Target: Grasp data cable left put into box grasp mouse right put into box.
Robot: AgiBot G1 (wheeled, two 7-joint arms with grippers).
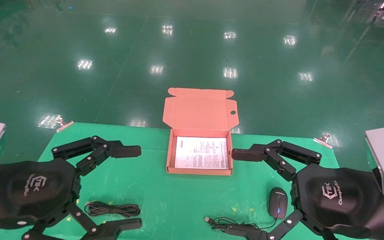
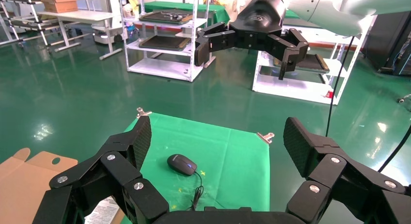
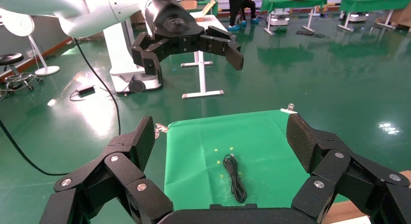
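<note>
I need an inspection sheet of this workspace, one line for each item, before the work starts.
Surface: green cloth on the table, held by metal clips at the far corners.
Job's things: box open at centre, white printed sheet inside; data cable bundled near left; mouse near right.
Clutter: nothing seen.
Grippers: left gripper above the data cable, jaws wide open; right gripper high above the table, jaws wide open; neither holds anything.
Cables: mouse cord loose on the cloth, USB tip pointing left.
Surroundings: glossy green floor; shelving racks farther off.
</note>
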